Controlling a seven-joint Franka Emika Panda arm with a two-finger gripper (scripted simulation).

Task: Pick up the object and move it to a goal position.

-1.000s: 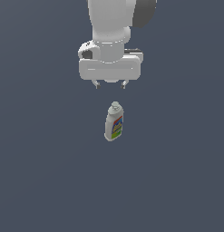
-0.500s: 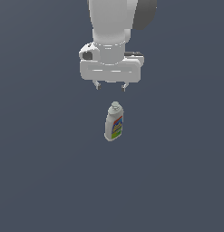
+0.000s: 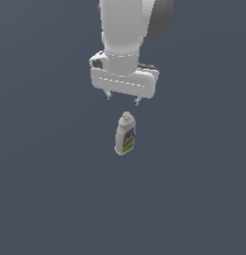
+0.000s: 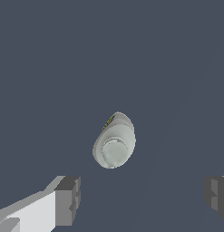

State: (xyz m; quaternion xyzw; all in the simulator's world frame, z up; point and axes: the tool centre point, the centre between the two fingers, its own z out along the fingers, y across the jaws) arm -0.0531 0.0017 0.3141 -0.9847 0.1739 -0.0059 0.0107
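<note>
1. Since a second ago the gripper sits slightly toward the exterior view's right, its body now skewed as though the wrist is rotating; the bottle holds the same spot on the floor.
2. Bottle position: standing upright at frame centre in the exterior view, cap up, label facing the camera. It lies at 6 o'clock from the gripper, near but not touching.
3. Pincer state: spread wide, holding nothing. In the wrist view the two fingers stand far apart, with the bottle seen cap-on beyond the gap rather than between them.
4. Risk, offset: judged from the wrist view, the bottle is not yet centred between the pads. A straight descent from here could land a fingertip on the cap and tip it.
5. Risk, grip height: the neck tapers. Closing high on it would likely squeeze the bottle out downward; the wider body looks the safer hold.
6. Risk, yaw: the body looks oval from above. Closing across the long axis may twist it in the grip.
</note>
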